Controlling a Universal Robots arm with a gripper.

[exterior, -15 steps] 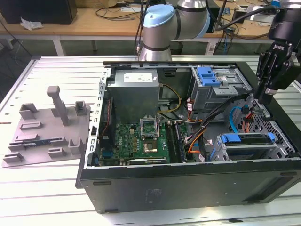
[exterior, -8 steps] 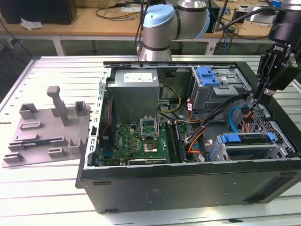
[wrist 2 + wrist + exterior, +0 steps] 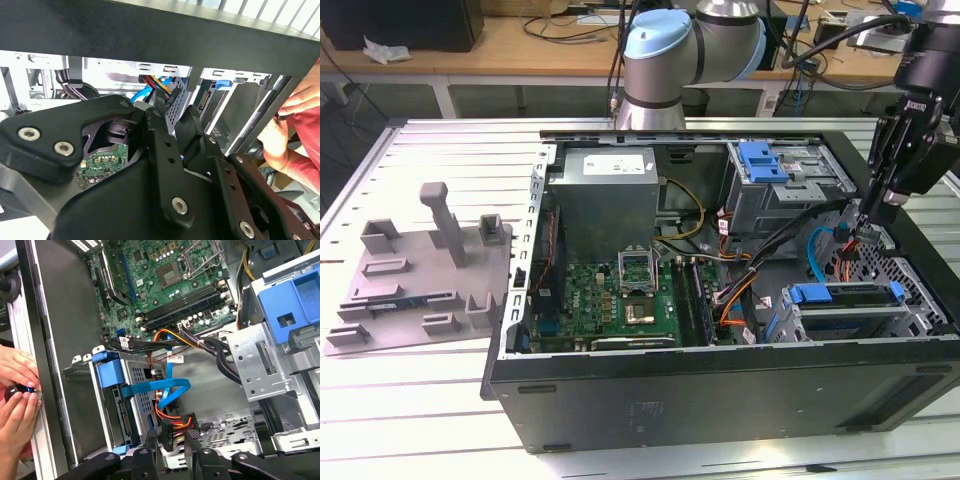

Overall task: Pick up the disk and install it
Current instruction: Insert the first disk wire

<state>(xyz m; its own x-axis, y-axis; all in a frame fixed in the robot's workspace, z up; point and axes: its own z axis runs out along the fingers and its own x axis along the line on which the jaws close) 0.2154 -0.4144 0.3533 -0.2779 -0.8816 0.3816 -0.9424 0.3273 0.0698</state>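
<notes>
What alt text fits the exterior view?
The robot arm's gripper reaches into an open black computer case on a slatted metal table, at cables on the exterior view's right. The blue-bracketed disk sits in a bay nearby; a grey moulded tray lies outside the case on that view's left.

So the open PC case (image 3: 720, 400) sits on the table (image 3: 420, 400), toward its edge at the exterior view's right. The moulded tray (image 3: 420, 270) is just beside it, at that view's left. Inside the case, the power supply (image 3: 610, 190) is in the far-left corner, with the motherboard (image 3: 620, 300) in front of it. The far drive cage (image 3: 785, 190) is far right and the near drive cage (image 3: 850, 310) is near right. The gripper (image 3: 865, 232) hangs between the two cages.
</notes>
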